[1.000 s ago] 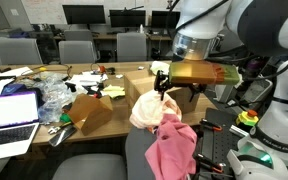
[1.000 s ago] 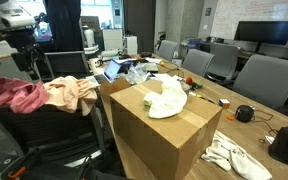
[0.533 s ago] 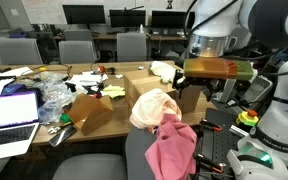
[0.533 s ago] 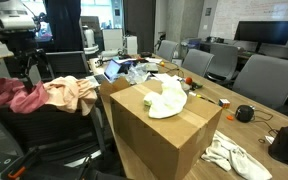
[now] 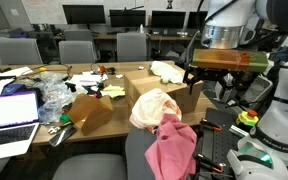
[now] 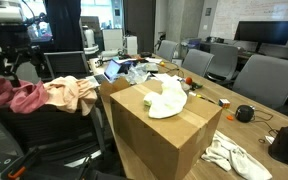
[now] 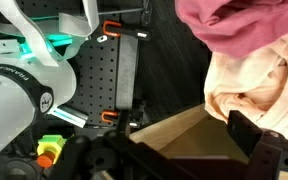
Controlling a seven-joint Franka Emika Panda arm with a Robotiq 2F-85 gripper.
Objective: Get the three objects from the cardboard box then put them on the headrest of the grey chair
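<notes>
Withdrawing from the grey chair point(image 5: 136, 152), the gripper point(image 5: 220, 88) hangs open and empty. The peach cloth point(image 5: 154, 108) and pink cloth point(image 5: 174, 148) drape the chair's top, leaving only the white cloth point(image 5: 167, 71), on the cardboard box point(image 5: 134, 80) beyond, to fetch.

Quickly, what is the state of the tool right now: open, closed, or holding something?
Tool: open, holding nothing.
</notes>
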